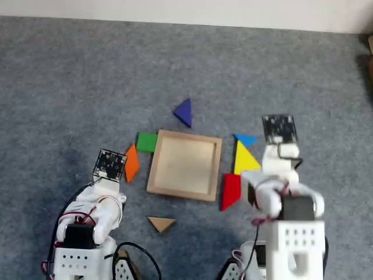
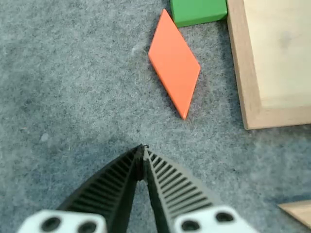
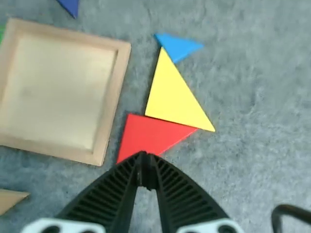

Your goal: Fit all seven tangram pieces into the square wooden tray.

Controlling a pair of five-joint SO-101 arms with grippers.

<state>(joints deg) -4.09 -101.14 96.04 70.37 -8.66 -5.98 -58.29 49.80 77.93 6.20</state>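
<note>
The square wooden tray (image 1: 153, 174) lies on the grey carpet with nothing inside it. Around it lie an orange parallelogram (image 1: 132, 163) and a green square (image 1: 147, 142) on its left side, a dark blue triangle (image 1: 183, 112) beyond it, and a light blue triangle (image 1: 245, 140), a yellow triangle (image 1: 244, 158) and a red triangle (image 1: 231, 190) on its right side. A wooden triangle (image 1: 161, 223) rests in front. My left gripper (image 2: 142, 153) is shut and empty, short of the orange parallelogram (image 2: 174, 63). My right gripper (image 3: 145, 160) is shut and empty at the red triangle's (image 3: 150, 136) near edge.
Grey carpet spreads wide beyond and to both sides of the tray. Both arm bases stand at the near edge, with cables trailing by them. A dark object shows at the far right edge (image 1: 369, 52).
</note>
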